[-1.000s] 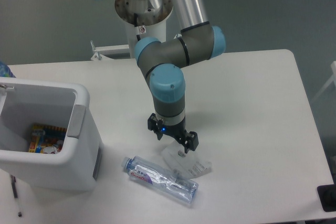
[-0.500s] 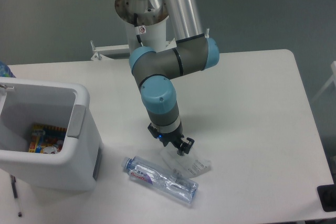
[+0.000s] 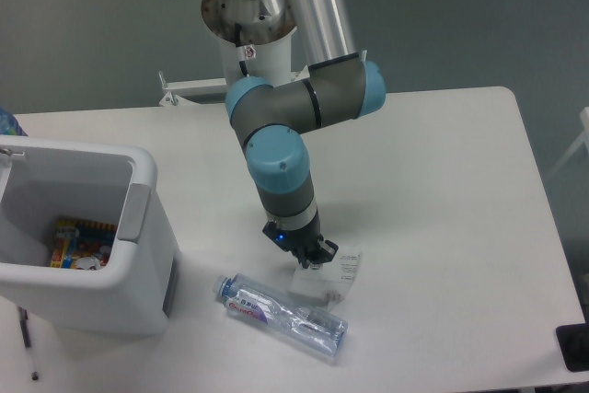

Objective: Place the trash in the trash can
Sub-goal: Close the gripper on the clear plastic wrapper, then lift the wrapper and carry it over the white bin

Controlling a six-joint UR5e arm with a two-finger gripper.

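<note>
I've got the gripper (image 3: 308, 258) down at the table (image 3: 442, 190), fingers pinched on the upper edge of the packet (image 3: 329, 275). The packet is tilted up off the surface, its lower end just beside the bottle (image 3: 281, 314). The bottle lies flat, cap toward the trash can (image 3: 138, 227). The can sits at the table's left edge, well apart from both, with colourful wrappers (image 3: 78, 241) inside.

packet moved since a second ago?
Yes. The packet has lifted off flat, its right end tilted up, in the gripper; the bottle stays put.
</note>
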